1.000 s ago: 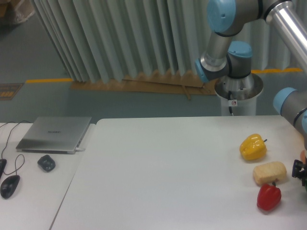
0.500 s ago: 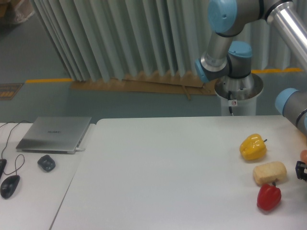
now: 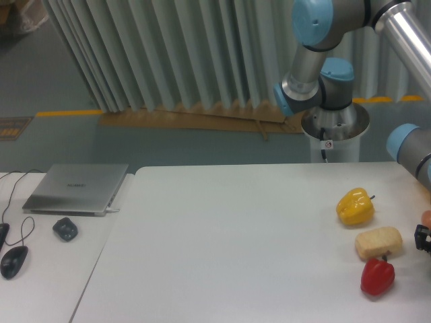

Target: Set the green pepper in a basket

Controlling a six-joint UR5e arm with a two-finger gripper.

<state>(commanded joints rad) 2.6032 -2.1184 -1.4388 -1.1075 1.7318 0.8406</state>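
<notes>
Only a black sliver of my gripper (image 3: 424,239) shows at the right edge of the frame, beside the beige bread-like block (image 3: 378,243). Its fingers are cut off by the frame edge, so whether it is open or shut cannot be told. The green pepper is out of view. No basket shows either. My arm's joints (image 3: 316,81) rise behind the table at the upper right.
A yellow pepper (image 3: 355,206) and a red pepper (image 3: 377,277) lie on the white table (image 3: 236,235) at the right, with the beige block between them. On the left table sit a closed laptop (image 3: 77,188), a small dark object (image 3: 65,229) and a mouse (image 3: 13,261).
The black gripper part at the right edge has slid slightly right and up, showing less of itself. The peppers and the block have not moved.
</notes>
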